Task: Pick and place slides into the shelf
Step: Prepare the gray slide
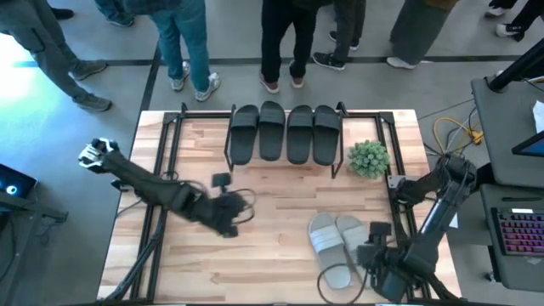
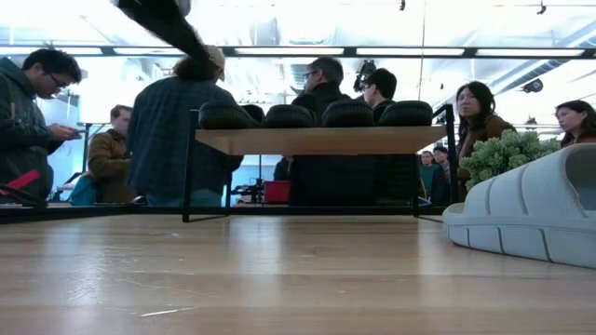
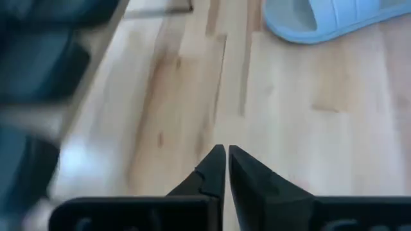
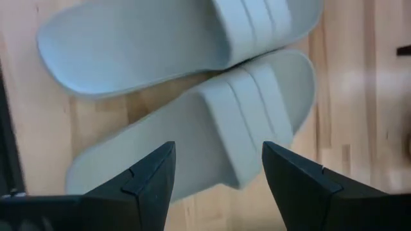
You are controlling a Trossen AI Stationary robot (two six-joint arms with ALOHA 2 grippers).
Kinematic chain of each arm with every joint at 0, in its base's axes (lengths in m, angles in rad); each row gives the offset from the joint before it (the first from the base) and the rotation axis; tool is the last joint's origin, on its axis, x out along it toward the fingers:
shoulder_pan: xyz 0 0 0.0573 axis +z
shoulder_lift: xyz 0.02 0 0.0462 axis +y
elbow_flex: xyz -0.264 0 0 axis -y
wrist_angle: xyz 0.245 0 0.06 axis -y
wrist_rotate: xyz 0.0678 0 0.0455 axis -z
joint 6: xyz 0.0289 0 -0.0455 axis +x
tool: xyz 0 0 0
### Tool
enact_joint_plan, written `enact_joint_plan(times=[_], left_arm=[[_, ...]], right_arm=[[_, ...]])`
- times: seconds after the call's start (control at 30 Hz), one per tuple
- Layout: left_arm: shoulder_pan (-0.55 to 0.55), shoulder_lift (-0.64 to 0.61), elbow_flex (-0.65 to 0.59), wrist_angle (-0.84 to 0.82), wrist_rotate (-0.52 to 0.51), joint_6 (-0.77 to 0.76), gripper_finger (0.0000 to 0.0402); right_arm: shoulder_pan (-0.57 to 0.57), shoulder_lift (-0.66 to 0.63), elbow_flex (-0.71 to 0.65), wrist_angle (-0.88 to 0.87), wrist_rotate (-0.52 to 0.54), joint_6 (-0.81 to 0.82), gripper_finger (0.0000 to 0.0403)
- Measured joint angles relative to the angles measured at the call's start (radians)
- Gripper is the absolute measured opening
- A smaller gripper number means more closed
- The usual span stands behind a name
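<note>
Four dark slides lie side by side on the top board of the shelf at the table's far middle. Two light grey slides lie side by side on the table at the near right; one also shows in the low view. My right gripper is open, its fingers still well above the light slides, and I see no touch. My left gripper is shut and empty above bare table left of centre.
A small green plant stands right of the shelf. Black frame bars run along the table's left and right sides. Several people stand beyond the far edge. Bare wood lies between the shelf and the light slides.
</note>
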Motion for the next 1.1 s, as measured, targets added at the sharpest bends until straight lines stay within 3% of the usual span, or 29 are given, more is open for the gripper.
enact_joint_plan(times=[0.17,0.27,0.43,0.57,0.87,1.1], left_arm=[[-0.160,-0.060,-0.001,-0.290,-0.054,-0.431,0.0059],[-0.241,-0.065,-0.005,-0.406,-0.054,-0.595,0.0110],[-0.332,-0.049,-0.006,-0.459,-0.022,-0.622,0.0178],[-0.373,-0.043,-0.009,-0.463,0.019,-0.626,0.0191],[-0.447,-0.059,-0.030,-0.543,0.025,-0.710,0.0192],[-0.478,-0.063,-0.032,-0.541,0.023,-0.782,0.0192]], right_arm=[[-0.012,0.104,0.060,0.141,0.060,-0.139,0.0224],[-0.023,0.189,0.120,0.219,0.068,-0.275,0.0224],[-0.050,0.326,0.247,0.044,0.170,-0.209,0.0224],[-0.094,0.395,0.330,-0.138,0.271,-0.110,0.0224],[-0.188,0.418,0.309,-0.092,0.262,-0.151,0.0224],[-0.228,0.409,0.259,-0.020,0.224,-0.314,0.0217]])
